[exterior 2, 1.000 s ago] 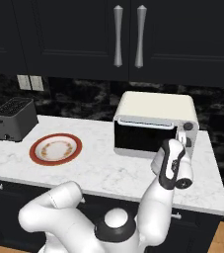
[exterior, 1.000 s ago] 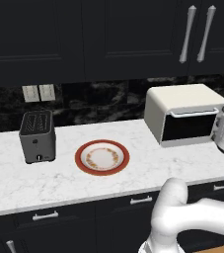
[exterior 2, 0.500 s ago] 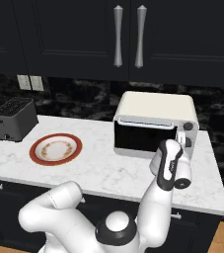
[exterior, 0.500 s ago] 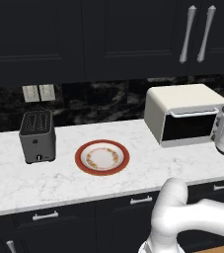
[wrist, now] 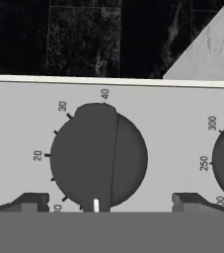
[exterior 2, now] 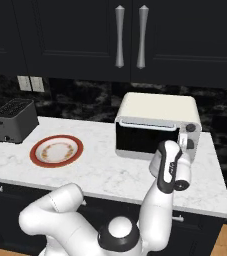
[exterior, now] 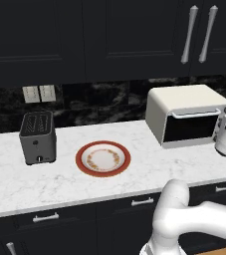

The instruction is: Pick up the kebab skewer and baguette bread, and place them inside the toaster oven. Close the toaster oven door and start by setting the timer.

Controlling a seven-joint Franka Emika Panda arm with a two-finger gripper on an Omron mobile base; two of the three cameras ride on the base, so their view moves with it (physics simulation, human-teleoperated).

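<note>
1. Toaster oven at right of the left base frame, on the tabletop, door closed.
2. Gripper directly facing the timer knob at centre of the hand frame; fingers apart, one tip low on each side of the knob, not clamped on it.
3. Knob pointer toward the frame bottom, scale marks 20, 30, 40 along the upper left.
4. Probably the last step: close on the knob, then turn.
5. Red-rimmed plate bare at frame centre; skewer and bread presumably inside the oven.
</note>
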